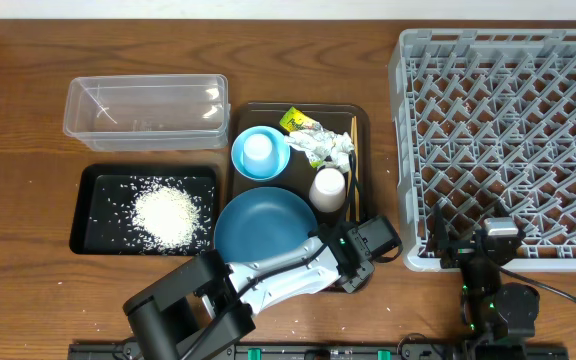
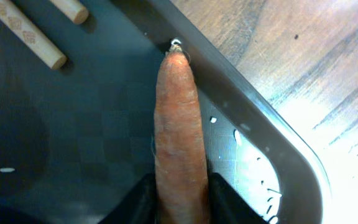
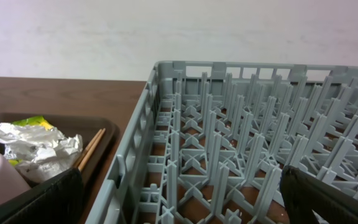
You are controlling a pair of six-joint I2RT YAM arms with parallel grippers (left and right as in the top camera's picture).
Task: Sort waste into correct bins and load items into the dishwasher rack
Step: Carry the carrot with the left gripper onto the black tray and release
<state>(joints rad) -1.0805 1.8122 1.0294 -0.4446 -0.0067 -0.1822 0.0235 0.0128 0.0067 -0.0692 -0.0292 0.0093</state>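
A small orange carrot [image 2: 179, 137] lies in the front right corner of the dark brown tray [image 2: 247, 118], and my left gripper [image 2: 180, 211] is shut on its thick end, one black finger pressed on each side. From overhead the left gripper [image 1: 353, 262] hides the carrot. Two wooden chopsticks [image 2: 27, 37] lie just beyond it. My right gripper [image 3: 185, 208] stands open and empty over the near edge of the grey dishwasher rack [image 3: 229, 143]. Rice [image 1: 168, 213] is heaped in the black tray [image 1: 93, 215]. The clear tub [image 1: 146, 110] holds nothing.
On the brown tray [image 1: 298, 108] sit a blue plate [image 1: 265, 225], a light-blue bowl [image 1: 273, 165] with a white cup [image 1: 258, 148] in it, another white cup [image 1: 328, 188], crumpled paper [image 1: 328, 145] and a yellow-green wrapper [image 1: 296, 121]. The rack [image 1: 508, 140] fills the right side.
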